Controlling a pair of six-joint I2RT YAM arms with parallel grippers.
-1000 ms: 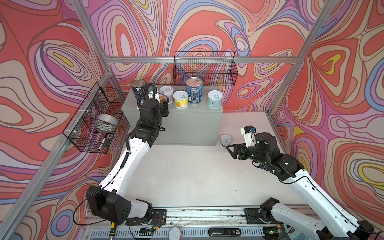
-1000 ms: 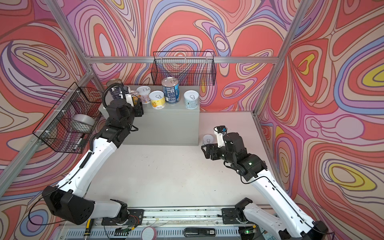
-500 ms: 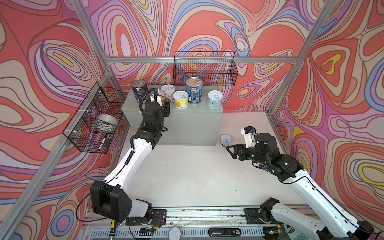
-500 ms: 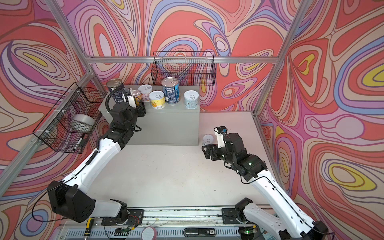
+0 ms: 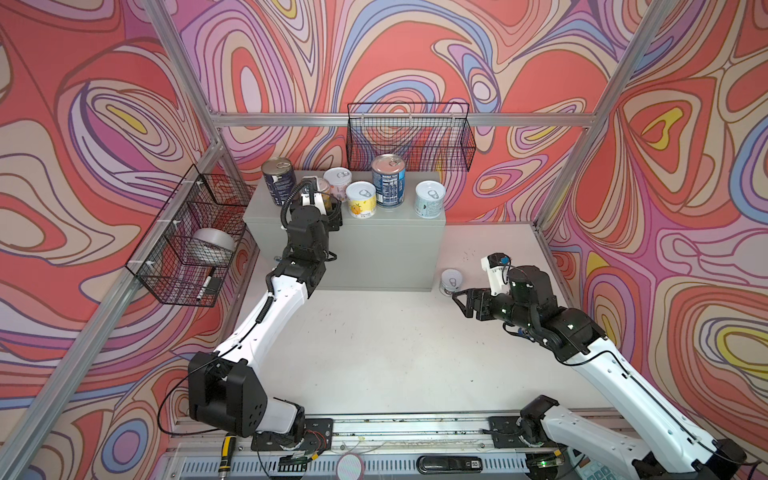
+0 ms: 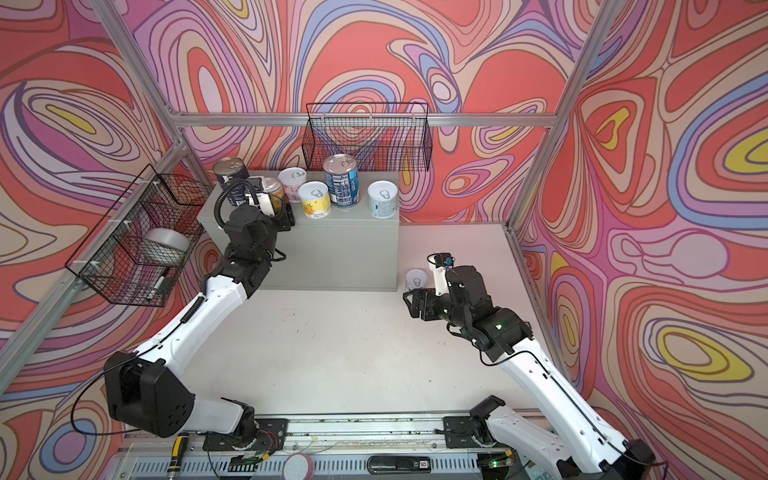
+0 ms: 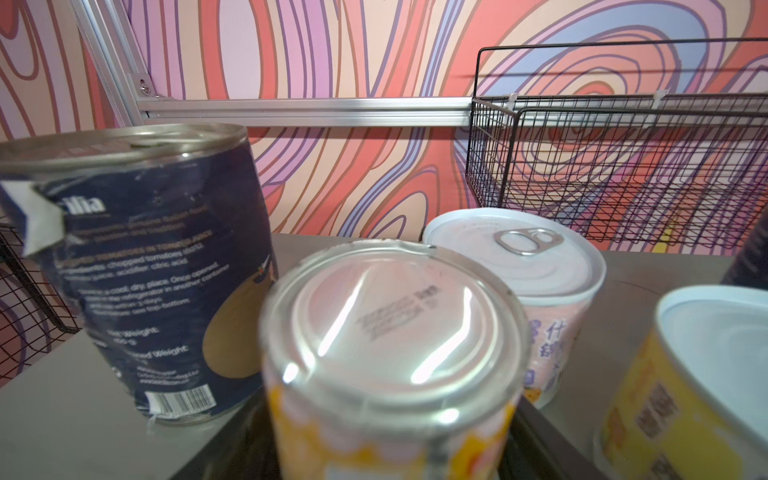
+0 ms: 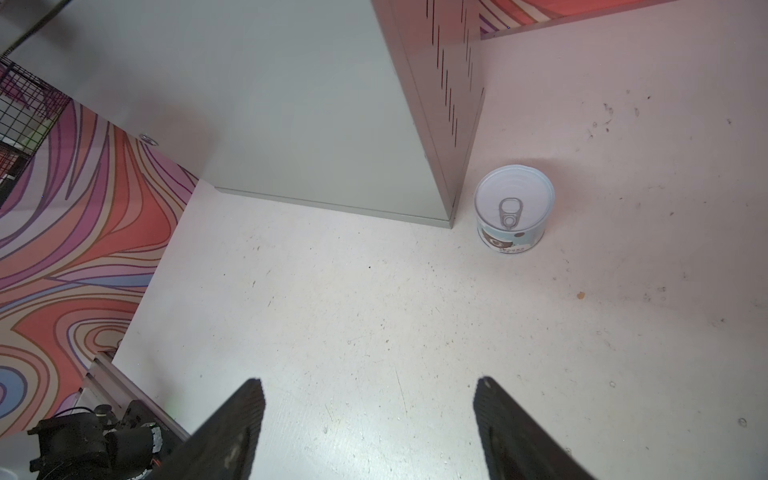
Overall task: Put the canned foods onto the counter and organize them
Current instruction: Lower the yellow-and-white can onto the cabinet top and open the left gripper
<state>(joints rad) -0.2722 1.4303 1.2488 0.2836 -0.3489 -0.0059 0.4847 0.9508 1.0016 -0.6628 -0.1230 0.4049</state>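
On top of the grey counter (image 5: 374,249) stand two tall dark-blue cans (image 5: 279,180) (image 5: 388,178), a pink can (image 5: 337,183), a yellow can (image 5: 361,199) and a pale-blue can (image 5: 430,198). My left gripper (image 5: 328,205) is at the counter's left front edge. Its fingers flank an upright orange-labelled can (image 7: 395,353) that rests there; whether they press on it does not show. A short white can (image 8: 513,208) stands on the white tabletop by the counter's right front corner. My right gripper (image 8: 370,395) hovers open and empty just in front of it (image 5: 459,301).
A black wire basket (image 5: 409,137) hangs on the back wall just above the counter. Another basket (image 5: 191,237) on the left wall holds a grey tape roll (image 5: 212,245) and a marker. Aluminium frame posts stand at the corners.
Over the last second the left gripper opened a little around the orange can and the arm shifted slightly, uncovering more of the tall can at the counter's back left. The right arm stayed still.
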